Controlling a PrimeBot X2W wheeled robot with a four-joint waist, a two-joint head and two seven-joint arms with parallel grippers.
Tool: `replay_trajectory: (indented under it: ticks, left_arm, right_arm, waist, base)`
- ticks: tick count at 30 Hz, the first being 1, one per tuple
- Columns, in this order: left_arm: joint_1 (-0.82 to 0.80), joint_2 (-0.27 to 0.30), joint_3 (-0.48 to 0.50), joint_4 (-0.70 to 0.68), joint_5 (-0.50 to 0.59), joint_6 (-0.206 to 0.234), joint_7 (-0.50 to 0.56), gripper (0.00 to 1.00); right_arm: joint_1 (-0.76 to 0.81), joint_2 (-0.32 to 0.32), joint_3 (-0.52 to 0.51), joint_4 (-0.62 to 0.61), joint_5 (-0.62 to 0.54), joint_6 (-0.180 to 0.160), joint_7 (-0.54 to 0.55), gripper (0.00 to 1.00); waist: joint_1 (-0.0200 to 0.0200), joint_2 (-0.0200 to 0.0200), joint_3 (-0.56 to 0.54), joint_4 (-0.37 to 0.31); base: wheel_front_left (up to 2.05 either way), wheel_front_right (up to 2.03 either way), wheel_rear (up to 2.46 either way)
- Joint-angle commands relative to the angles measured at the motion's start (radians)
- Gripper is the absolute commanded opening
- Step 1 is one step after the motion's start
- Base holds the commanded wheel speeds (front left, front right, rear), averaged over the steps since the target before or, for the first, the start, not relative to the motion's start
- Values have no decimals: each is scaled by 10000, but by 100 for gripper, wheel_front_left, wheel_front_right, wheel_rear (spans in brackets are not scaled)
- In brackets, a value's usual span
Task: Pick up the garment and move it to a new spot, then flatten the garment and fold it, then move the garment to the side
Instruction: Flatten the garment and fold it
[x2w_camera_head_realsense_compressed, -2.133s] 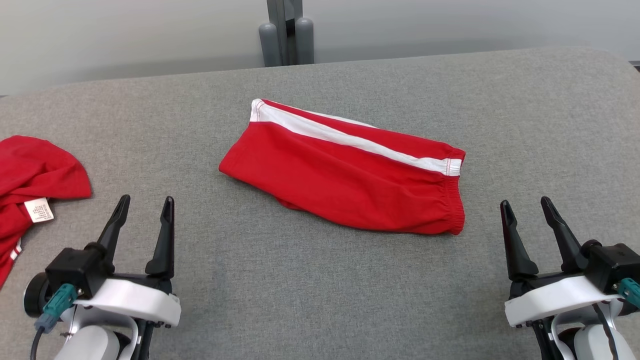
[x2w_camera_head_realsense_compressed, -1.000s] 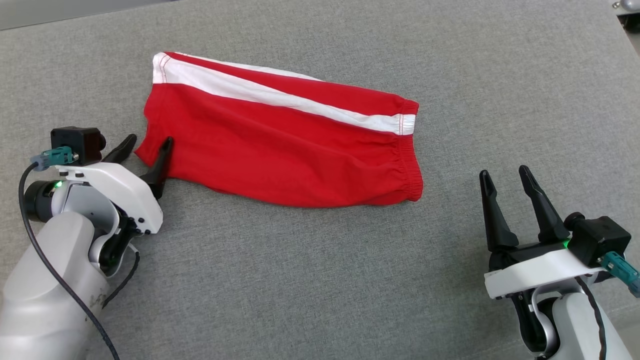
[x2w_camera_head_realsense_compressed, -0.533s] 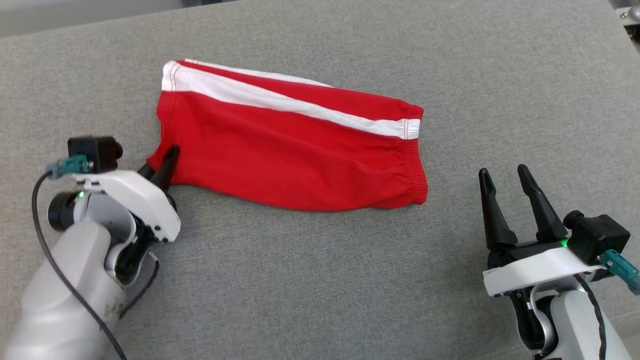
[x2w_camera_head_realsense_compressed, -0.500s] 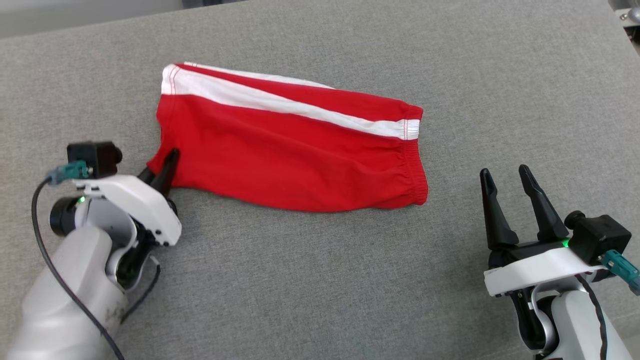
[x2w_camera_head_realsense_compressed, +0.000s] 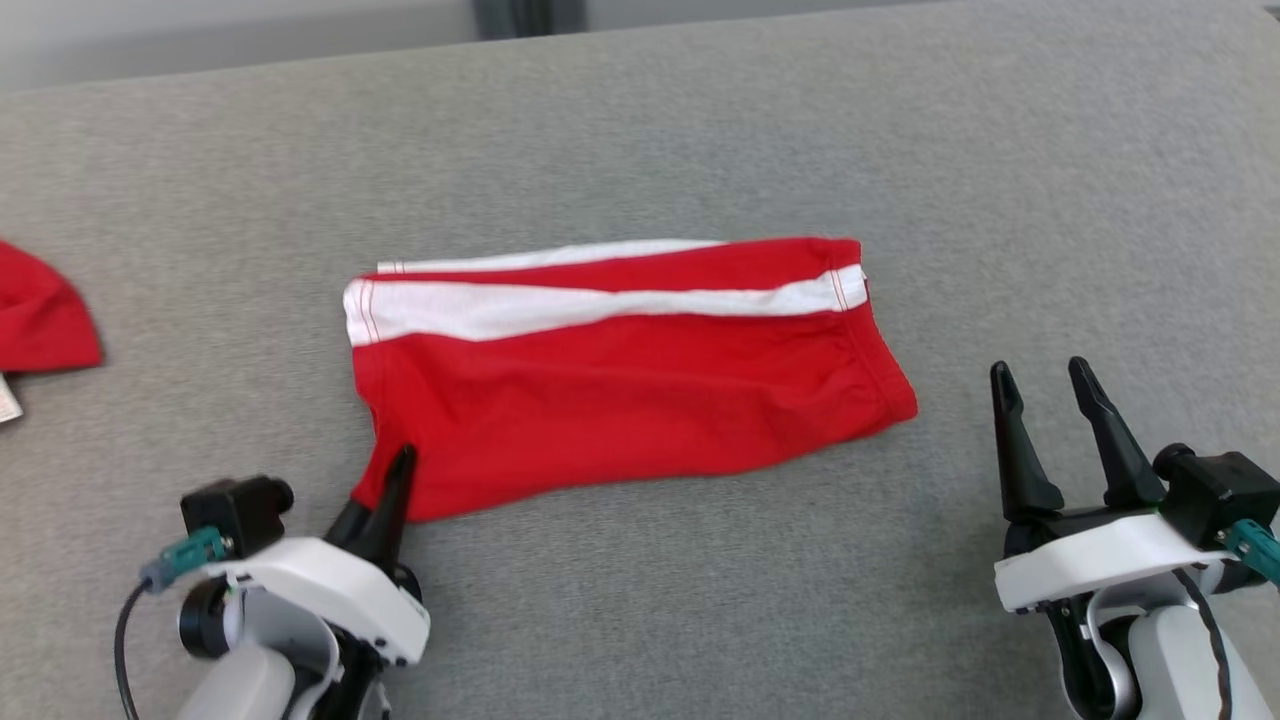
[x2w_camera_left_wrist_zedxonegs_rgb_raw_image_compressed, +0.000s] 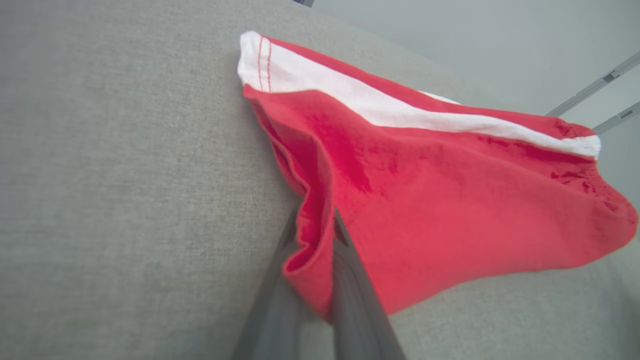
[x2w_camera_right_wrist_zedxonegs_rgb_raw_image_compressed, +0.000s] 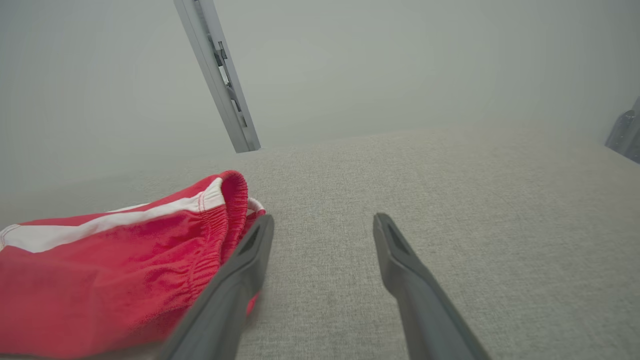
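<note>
The garment (x2w_camera_head_realsense_compressed: 620, 390) is a pair of red shorts with a white side stripe, lying across the middle of the grey padded table (x2w_camera_head_realsense_compressed: 700, 600). My left gripper (x2w_camera_head_realsense_compressed: 395, 470) is shut on its near-left corner. In the left wrist view the red cloth (x2w_camera_left_wrist_zedxonegs_rgb_raw_image_compressed: 450, 200) bunches between the two dark fingers (x2w_camera_left_wrist_zedxonegs_rgb_raw_image_compressed: 350, 280) and lifts slightly. My right gripper (x2w_camera_head_realsense_compressed: 1045, 385) stands open just right of the garment's elastic waistband, nothing between its fingers. In the right wrist view the waistband (x2w_camera_right_wrist_zedxonegs_rgb_raw_image_compressed: 230, 215) lies beside the left of that gripper's spread fingers (x2w_camera_right_wrist_zedxonegs_rgb_raw_image_compressed: 240, 270).
Another red garment (x2w_camera_head_realsense_compressed: 40, 320) with a white label lies at the table's far left edge. A grey post (x2w_camera_right_wrist_zedxonegs_rgb_raw_image_compressed: 220, 75) stands behind the table's far edge. Bare grey surface stretches in front of and to the right of the shorts.
My left gripper has shut on the garment's left corner and dragged it toward me, turning the shorts square to the table. The camera has also shifted. My right gripper has stayed open.
</note>
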Motion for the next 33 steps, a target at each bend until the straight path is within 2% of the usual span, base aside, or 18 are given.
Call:
replay_trajectory:
  ticks: [1, 4, 9, 10, 11, 12, 17, 24, 29, 33]
  left_arm:
    - [444, 43, 23, -394, -110, 230, 54, 0]
    - [947, 2, 29, -889, -216, 477, 107, 0]
    - [1176, 68, -52, -1064, -249, 631, 274, 0]
    - [1164, 63, -51, -1014, -262, 649, 301, 18]
    - [1128, 77, -57, -959, -243, 670, 326, 53]
    - [1070, 101, -62, -908, -184, 718, 331, 100]
    - [917, 247, 109, -810, 142, 1025, -61, 100]
    - [309, 699, 729, -1387, 997, 1561, -1375, 100]
    - [-456, 906, 1121, -2140, 1824, 1518, -1889, 100]
    - [-639, 796, 1482, -2435, 2169, 1427, -1993, 100]
  right_arm:
    - [172, -53, -138, -89, -59, -3, 95, 100]
    - [339, -53, -276, -208, -120, -3, 254, 100]
    - [526, -56, -348, -401, -126, -3, 495, 100]
    - [557, -56, -331, -428, -122, -3, 541, 100]
    - [576, -54, -320, -451, -107, -3, 577, 100]
    - [581, -54, -314, -481, -98, -3, 611, 100]
    - [584, -56, -363, -567, -82, -3, 649, 100]
    - [381, -53, -540, -754, -412, -3, 615, 100]
    - [117, -54, -539, -976, -790, -3, 681, 100]
    - [25, -53, -556, -1062, -1004, -3, 694, 100]
  waist:
    - [0, -1, -279, 396]
    - [0, -1, -442, 653]
    - [0, -1, -601, 795]
    - [0, -1, -623, 780]
    - [0, -1, -645, 757]
    - [0, -1, -659, 729]
    - [0, -1, -748, 572]
    - [0, -1, -948, 423]
    - [0, -1, -1200, 355]
    - [0, -1, -1380, 353]
  base:
    - [0, 0, 0]
    - [0, 0, 0]
    - [0, 0, 0]
    - [0, 0, 0]
    - [0, 0, 0]
    - [0, 0, 0]
    - [0, 0, 0]
    - [0, 0, 0]
    - [0, 0, 0]
    - [0, 0, 0]
